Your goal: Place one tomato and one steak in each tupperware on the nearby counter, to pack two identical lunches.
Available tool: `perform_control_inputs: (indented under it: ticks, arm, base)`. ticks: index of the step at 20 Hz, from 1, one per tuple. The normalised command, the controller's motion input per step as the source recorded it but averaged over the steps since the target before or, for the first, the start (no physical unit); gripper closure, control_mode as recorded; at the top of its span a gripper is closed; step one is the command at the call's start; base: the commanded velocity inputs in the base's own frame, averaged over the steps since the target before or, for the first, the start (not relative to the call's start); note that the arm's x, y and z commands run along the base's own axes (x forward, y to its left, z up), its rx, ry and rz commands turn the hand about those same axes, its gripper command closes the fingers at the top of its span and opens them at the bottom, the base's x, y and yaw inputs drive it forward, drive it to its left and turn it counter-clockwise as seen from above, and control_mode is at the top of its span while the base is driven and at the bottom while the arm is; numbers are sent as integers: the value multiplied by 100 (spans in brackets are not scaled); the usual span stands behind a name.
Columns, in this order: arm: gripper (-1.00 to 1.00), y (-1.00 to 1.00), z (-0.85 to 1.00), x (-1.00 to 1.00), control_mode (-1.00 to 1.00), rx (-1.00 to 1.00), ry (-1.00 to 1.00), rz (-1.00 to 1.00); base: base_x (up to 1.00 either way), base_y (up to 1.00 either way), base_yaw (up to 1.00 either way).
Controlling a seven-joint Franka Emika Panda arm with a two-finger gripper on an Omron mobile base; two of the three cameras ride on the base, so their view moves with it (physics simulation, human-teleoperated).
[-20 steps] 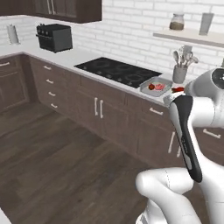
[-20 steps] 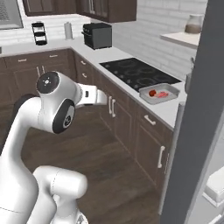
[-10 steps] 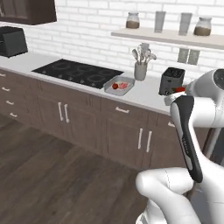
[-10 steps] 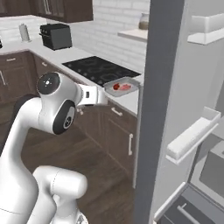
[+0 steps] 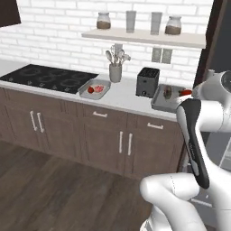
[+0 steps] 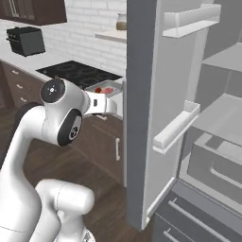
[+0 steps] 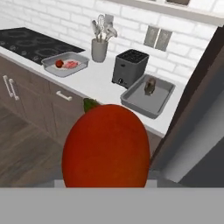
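tomato [image 7: 106,146] held in gripper [image 7: 105,183], tupperware [image 7: 148,100] beyond

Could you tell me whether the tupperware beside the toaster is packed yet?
Not yet: that tupperware holds one steak and no tomato.

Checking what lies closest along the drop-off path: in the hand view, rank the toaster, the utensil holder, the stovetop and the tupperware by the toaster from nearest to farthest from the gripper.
1. Tupperware by the toaster: just ahead, at the counter's fridge end, holding one brown item.
2. Toaster: just left of that tray.
3. Utensil holder: farther along, against the wall.
4. Stovetop: farthest, at the left end.

The gripper holds the tomato.
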Motion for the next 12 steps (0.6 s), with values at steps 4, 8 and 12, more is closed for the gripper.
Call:
perform_control_inputs:
  ticks: [4, 8, 12]
  arm:
    - [100, 0, 0, 0, 100, 0, 0, 0]
    - [100, 0, 0, 0, 100, 0, 0, 0]
    - [100, 0, 0, 0, 100, 0, 0, 0]
  base:
    - [100, 100, 5]
    - [100, 100, 30]
    - [100, 99, 31]
